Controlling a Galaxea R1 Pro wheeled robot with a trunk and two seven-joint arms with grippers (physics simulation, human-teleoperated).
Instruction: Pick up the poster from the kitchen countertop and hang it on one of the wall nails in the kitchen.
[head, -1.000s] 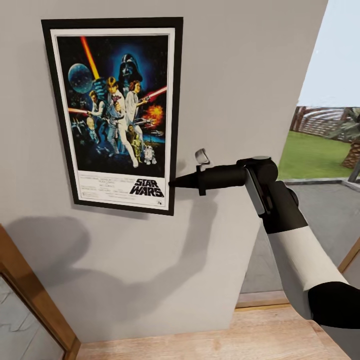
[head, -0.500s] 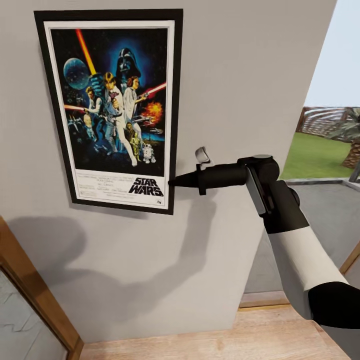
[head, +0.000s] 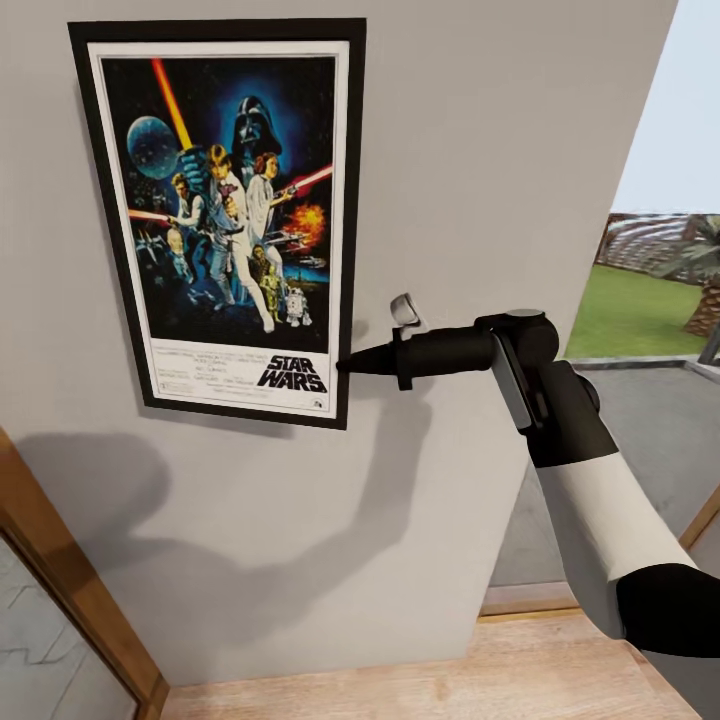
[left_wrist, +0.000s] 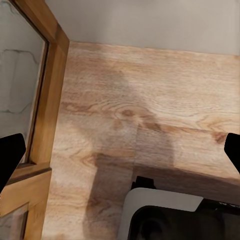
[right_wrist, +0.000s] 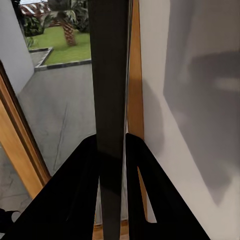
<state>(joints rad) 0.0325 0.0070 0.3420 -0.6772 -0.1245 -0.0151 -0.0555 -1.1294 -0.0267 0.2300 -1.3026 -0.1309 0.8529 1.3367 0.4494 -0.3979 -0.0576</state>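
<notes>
The Star Wars poster (head: 225, 220) stands upright a little in front of the light-grey wall (head: 480, 150), black frame and white border in full view. My right gripper (head: 345, 366) reaches in from the right and is shut on the frame's right edge near the lower corner. In the right wrist view the dark frame edge (right_wrist: 110, 75) runs between the two black fingers (right_wrist: 80, 190), which press on it from both sides. My left gripper (left_wrist: 120, 152) hangs low over the wooden floor, open, with nothing between its fingertips. The nail is hidden and the countertop is out of view.
A wooden glazed door frame (head: 70, 590) slants along the lower left. The wall ends at the right, where an opening (head: 650, 300) looks onto paving and grass. Light wood floor (head: 450, 680) lies below. My own white base (left_wrist: 165, 215) sits under the left gripper.
The poster's top edge has risen a little and shifted left in the picture, while its lower right corner and my right gripper stay in place. The door frame has slid slightly right.
</notes>
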